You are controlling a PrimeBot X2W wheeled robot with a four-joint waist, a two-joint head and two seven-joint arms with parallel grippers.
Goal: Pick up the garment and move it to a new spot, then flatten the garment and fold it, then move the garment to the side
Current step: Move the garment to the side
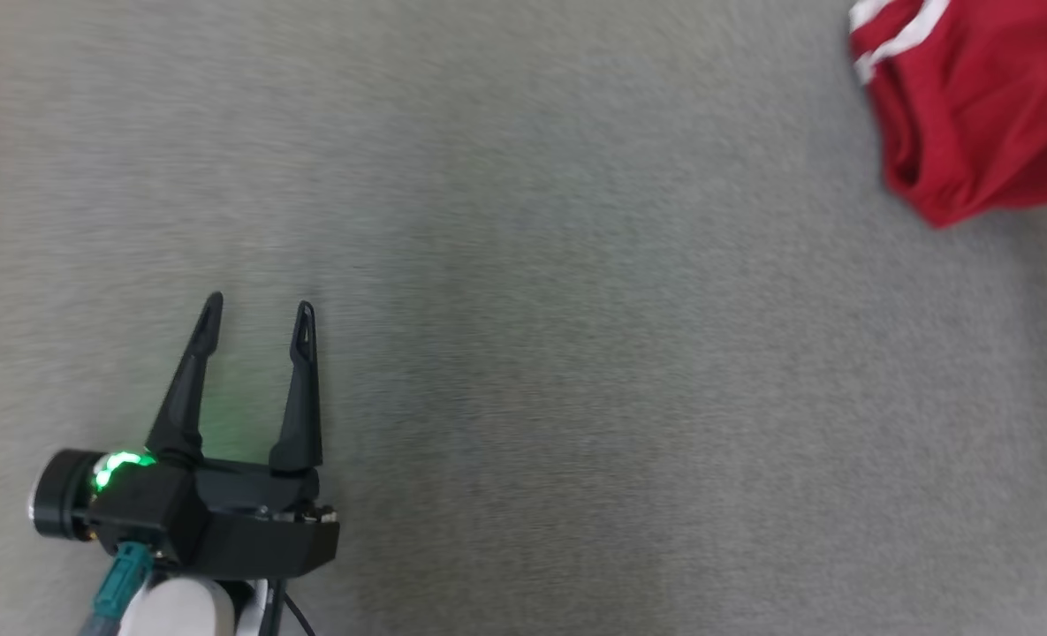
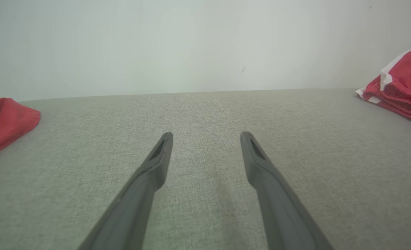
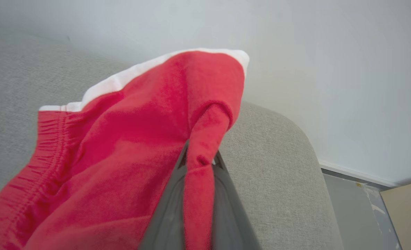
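Two arms: left tool [image 1: 259,305] apart, level over cushion [image 1: 576,353]; right tool [image 3: 202,156] tight on garment [image 3: 122,146].

Bright, soft, even light in all views; no hard shadows, no glare. Head view is motion-blurred: the weave of the grey upholstered surface [image 1: 576,353] smears into sideways streaks, and the red garment [image 1: 974,115] has soft edges. A green status light [image 1: 121,461] on the left end effector [image 1: 259,302] tints the fabric just ahead of it. Left wrist view is sharp mid-frame and soft along the bottom. Right wrist view: the near garment fold is out of focus, and the wide lens bows the surface edge.
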